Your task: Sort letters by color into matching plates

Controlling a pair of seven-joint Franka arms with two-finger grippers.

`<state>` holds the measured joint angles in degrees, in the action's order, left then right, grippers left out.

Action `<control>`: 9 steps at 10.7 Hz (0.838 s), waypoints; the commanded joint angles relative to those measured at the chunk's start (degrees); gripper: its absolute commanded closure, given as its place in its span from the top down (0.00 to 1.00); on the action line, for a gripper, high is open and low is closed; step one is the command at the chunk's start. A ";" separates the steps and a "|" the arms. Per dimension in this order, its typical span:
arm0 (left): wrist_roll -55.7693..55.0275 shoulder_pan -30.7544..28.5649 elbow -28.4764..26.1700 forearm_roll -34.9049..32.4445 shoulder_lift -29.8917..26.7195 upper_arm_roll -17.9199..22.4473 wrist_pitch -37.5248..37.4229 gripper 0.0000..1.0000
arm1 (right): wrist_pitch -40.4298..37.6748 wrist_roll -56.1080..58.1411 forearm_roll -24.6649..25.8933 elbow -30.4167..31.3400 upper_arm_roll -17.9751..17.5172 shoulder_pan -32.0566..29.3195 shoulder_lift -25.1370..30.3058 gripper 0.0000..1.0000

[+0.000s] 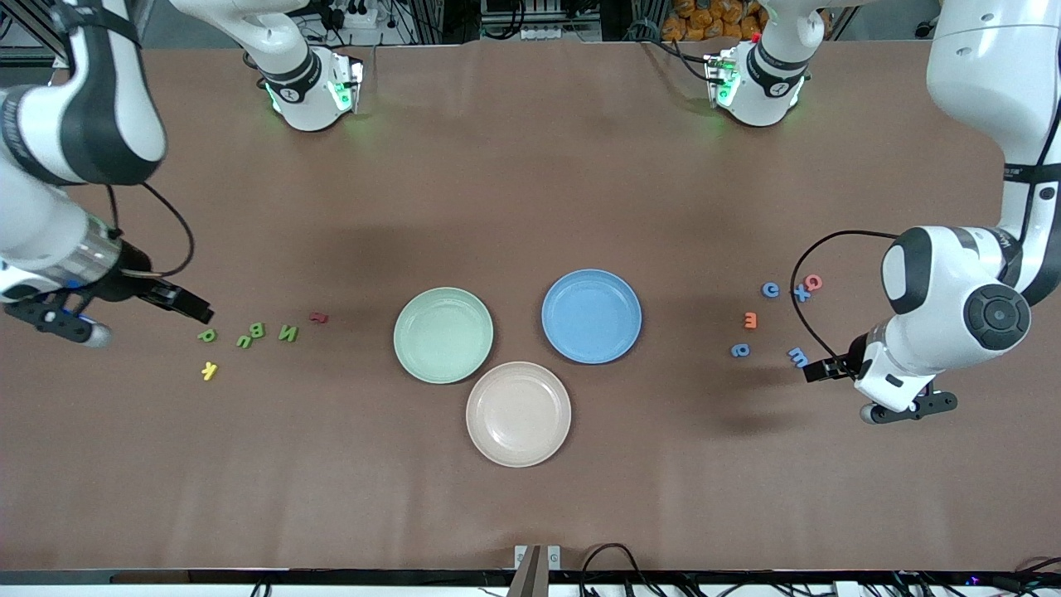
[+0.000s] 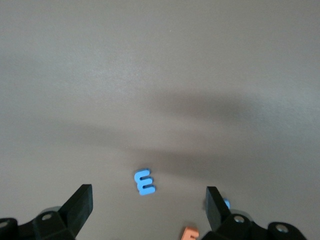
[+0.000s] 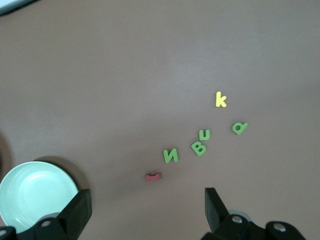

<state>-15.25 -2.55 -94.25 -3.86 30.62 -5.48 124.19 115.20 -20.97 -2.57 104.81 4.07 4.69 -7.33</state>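
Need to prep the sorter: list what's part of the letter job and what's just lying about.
Job:
- green letters
- blue letters
- green plate
- blue plate

Lying about:
- beige plate
- yellow k
- red letter
- orange letter
- pink letter

Only readable stuff is the foam letters themselves. Down at my right arm's end of the bench point(image 1: 530, 514): a yellow k point(image 3: 220, 99), a green N point(image 3: 171, 155), a green B point(image 3: 199, 148) touching a green u point(image 3: 204, 134), plus a green one that could be a or p point(image 3: 240, 128). At my left arm's end: a blue m point(image 2: 145, 182), a blue x point(image 1: 801, 292), a blue c point(image 1: 771, 289). Also there: a blue a and an orange one that could be m or E.
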 commanded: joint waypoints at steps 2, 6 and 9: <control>-9.95 -0.53 -5.50 1.57 1.37 -0.23 6.67 1.00 | 9.33 -1.88 -5.58 8.21 -0.29 0.32 -1.36 1.00; -12.08 -0.88 -9.79 1.57 1.46 -0.23 10.95 1.00 | 16.17 -1.79 -5.69 11.55 -0.29 0.23 -7.95 1.00; -12.17 -1.49 -13.41 1.57 1.20 -0.23 15.90 1.00 | 20.57 -1.79 -5.69 12.34 -0.29 0.23 -12.52 1.00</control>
<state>-26.67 -3.31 -105.00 -3.09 32.65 -5.50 137.52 132.97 -22.12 -7.71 116.57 4.17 5.35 -17.46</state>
